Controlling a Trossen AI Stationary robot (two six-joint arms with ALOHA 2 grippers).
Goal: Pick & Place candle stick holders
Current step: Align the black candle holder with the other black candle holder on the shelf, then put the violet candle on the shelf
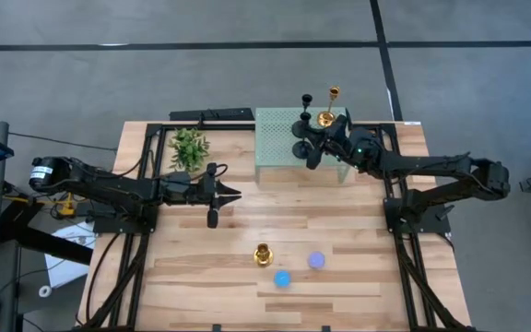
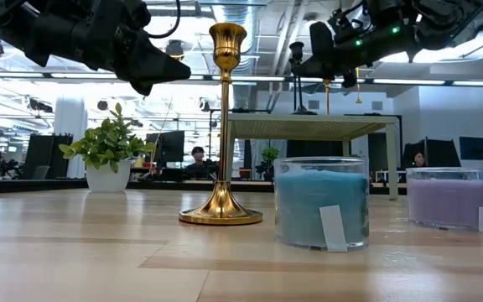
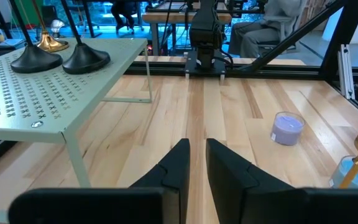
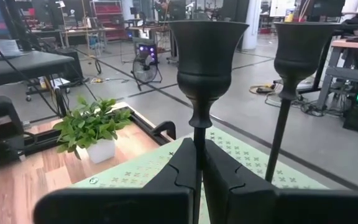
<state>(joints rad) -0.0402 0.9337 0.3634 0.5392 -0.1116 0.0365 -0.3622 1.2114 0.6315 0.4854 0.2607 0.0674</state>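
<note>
My right gripper [image 4: 197,163] is clamped on the stem of a black holder [image 4: 207,59] standing on the green shelf [image 1: 279,148]. A second black holder [image 4: 296,62] stands just beside it, with a gold holder [image 1: 326,115] near on the same shelf. My left gripper [image 3: 196,165] has its jaws nearly together on nothing, hovering over the table [image 1: 358,277] at nine o'clock, beside the plant [image 1: 189,148]. Another gold holder [image 1: 264,254] stands at six o'clock by the blue jar [image 1: 283,278] and purple jar [image 1: 316,261].
</note>
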